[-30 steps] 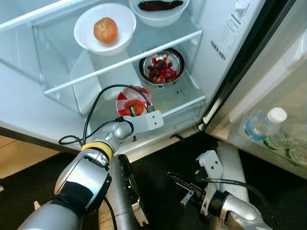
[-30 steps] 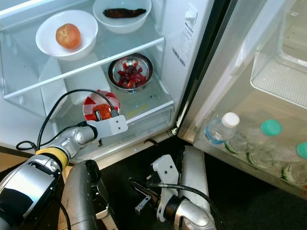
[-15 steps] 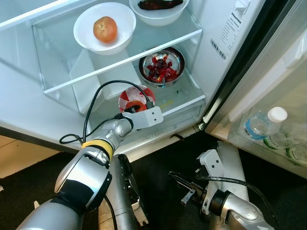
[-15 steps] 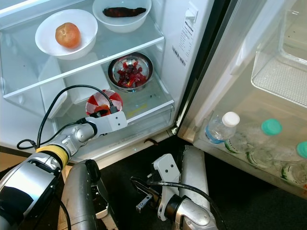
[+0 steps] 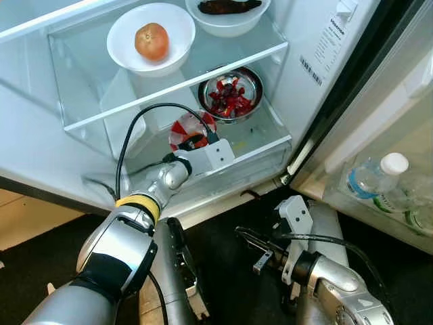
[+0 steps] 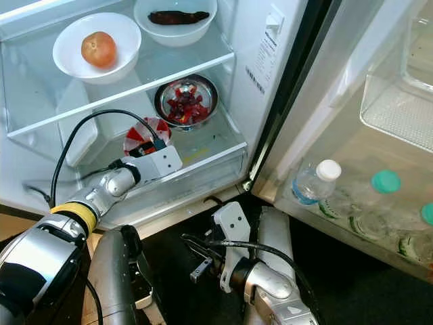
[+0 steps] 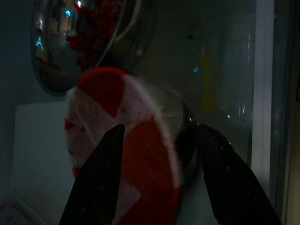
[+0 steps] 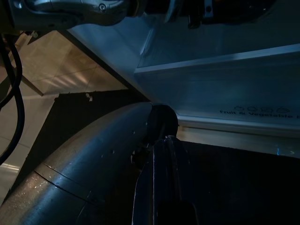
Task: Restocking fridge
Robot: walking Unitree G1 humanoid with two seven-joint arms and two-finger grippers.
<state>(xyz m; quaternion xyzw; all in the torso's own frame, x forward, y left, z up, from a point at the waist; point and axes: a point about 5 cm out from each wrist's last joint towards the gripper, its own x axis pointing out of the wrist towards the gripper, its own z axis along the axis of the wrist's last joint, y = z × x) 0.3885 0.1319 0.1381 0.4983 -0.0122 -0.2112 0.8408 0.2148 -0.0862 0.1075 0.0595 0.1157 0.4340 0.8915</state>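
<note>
2 black fingers (image 7: 101, 173) of left gripper (image 7: 154, 178) stand open astride rim of red-white bowl (image 7: 126, 140).

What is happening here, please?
The robot stands before an open fridge. Its left gripper reaches onto the lower glass shelf, its fingers open astride the rim of a red and white bowl beside a metal bowl of red pieces. The right gripper hangs low, shut and empty. On the shelf above, a tomato sits in a white bowl.
</note>
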